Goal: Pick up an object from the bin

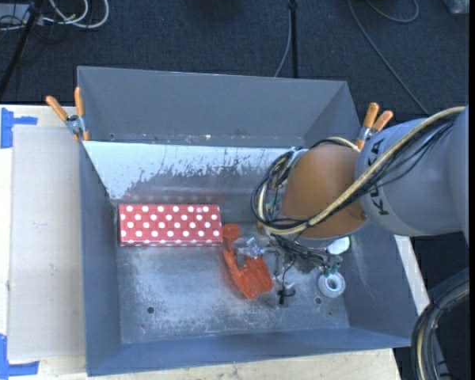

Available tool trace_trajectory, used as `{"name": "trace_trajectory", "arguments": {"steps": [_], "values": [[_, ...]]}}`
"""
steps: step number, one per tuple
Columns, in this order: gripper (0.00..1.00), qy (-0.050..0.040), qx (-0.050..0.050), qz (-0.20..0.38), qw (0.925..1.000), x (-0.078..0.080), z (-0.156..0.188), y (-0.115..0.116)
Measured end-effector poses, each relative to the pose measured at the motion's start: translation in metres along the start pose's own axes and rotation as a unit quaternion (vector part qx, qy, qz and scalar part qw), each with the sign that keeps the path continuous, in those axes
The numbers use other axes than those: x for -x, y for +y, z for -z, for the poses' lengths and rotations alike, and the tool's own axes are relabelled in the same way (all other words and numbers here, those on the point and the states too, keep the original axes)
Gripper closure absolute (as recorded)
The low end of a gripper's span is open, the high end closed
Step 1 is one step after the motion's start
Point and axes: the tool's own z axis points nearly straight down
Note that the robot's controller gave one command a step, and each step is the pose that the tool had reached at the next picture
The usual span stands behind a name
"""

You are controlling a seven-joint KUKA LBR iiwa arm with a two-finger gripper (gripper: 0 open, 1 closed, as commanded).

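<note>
My gripper [279, 269] hangs low over the bin floor, right of the middle, under the arm's orange dome. An orange-red, lumpy plastic thing [250, 279] lies just to its left, touching or nearly touching the gripper's metal parts. To the gripper's right, a small white round thing with a teal ring [330, 283] rests on the floor. A red box with white dots [170, 224] lies flat to the left, against the back slope.
The arm and its cables cover the bin's right side. A small white piece [340, 246] peeks out from beneath the dome. Bare floor stretches along the front and front left of the bin.
</note>
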Motion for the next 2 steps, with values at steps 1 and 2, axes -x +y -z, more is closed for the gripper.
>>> {"name": "trace_trajectory", "arguments": {"steps": [1,2], "values": [[1.0,0.0002,0.0,0.0,1.0,-0.0003,0.0002,-0.0006],[1.0,0.0002,0.0,0.0,1.0,-0.0003,0.0002,-0.0006]]}}
